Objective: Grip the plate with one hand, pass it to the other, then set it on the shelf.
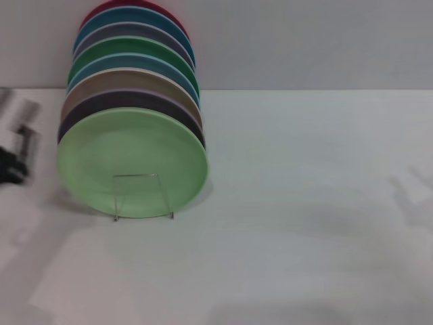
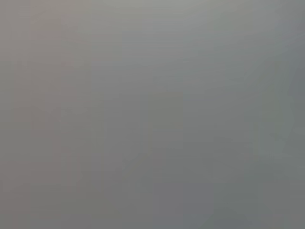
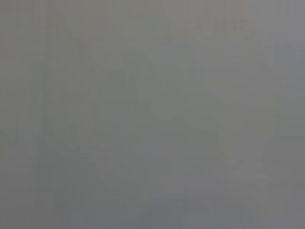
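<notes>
The light mint-green plate [image 1: 132, 161] stands on edge at the front of a row of plates in the shelf, a small clear rack whose thin U-shaped front bracket [image 1: 142, 196] shows across its lower face. My left gripper [image 1: 15, 159] shows as a dark blurred shape at the left edge of the head view, apart from the plate. My right gripper is out of view. Both wrist views show only plain grey.
Behind the mint plate stand several other plates [image 1: 132, 64], among them lilac, tan, blue, dark green and red. The white table [image 1: 304, 203] stretches to the right, with a grey wall behind it.
</notes>
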